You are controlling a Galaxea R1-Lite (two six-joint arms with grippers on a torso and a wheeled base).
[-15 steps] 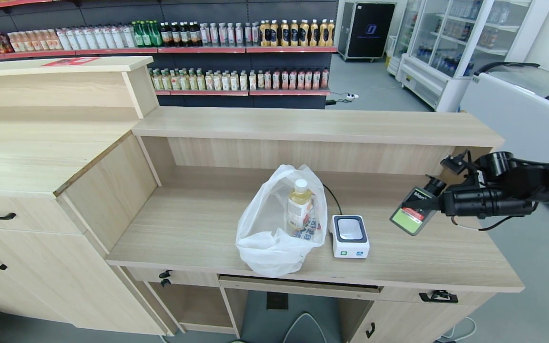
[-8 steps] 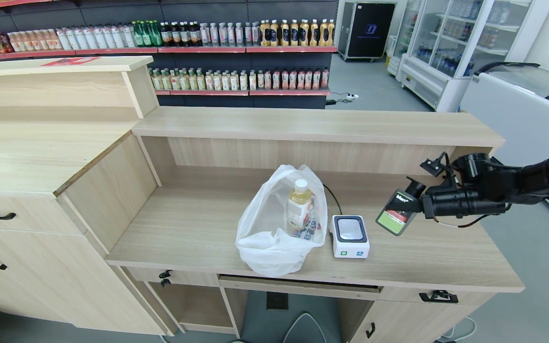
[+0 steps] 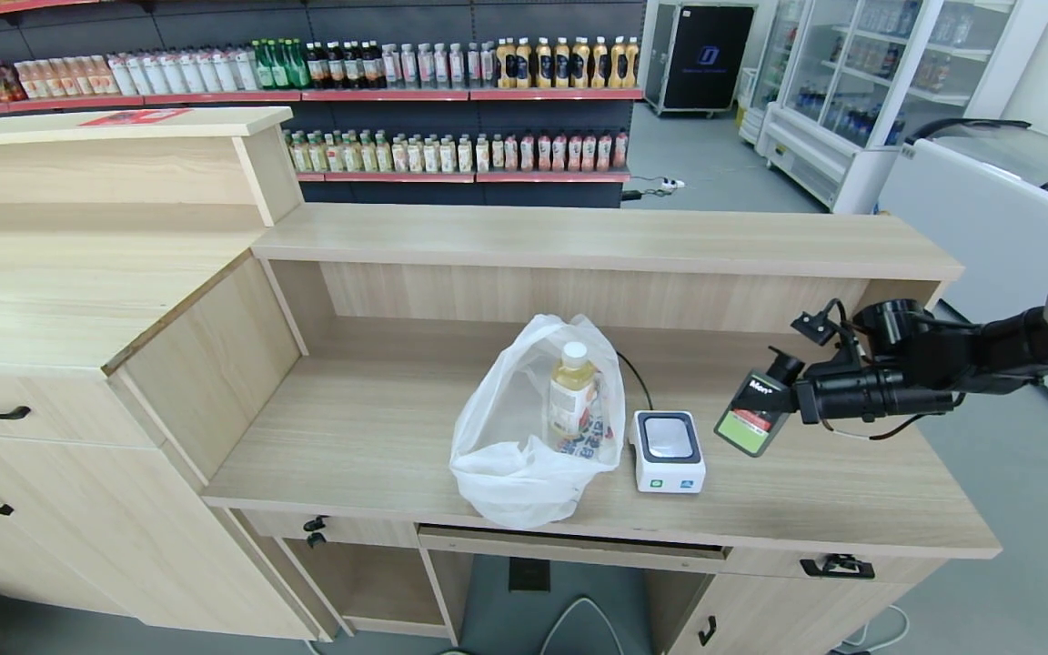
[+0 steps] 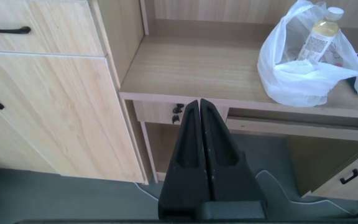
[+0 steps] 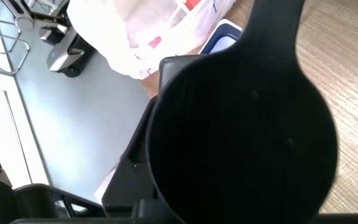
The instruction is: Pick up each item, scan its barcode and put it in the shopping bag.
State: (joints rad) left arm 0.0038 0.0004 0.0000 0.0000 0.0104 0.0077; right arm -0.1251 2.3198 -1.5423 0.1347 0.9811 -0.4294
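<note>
Head view is showing the right gripper (image 3: pixel 777 398) clamping a green-and-black bottle (image 3: pixel 748 417) aloft, just beside the scanner (image 3: pixel 669 448); bringing its barcode face-down squarely over the scanner looks best. Left gripper (image 4: pixel 199 134) is sitting closed.

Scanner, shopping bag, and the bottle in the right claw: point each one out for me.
scanner (image 3: pixel 670 440), head view, on its glass window.
shopping bag (image 3: pixel 501 459), head view, on the white plastic front.
held bottle (image 3: pixel 743 433), head view, on its green face.
</note>
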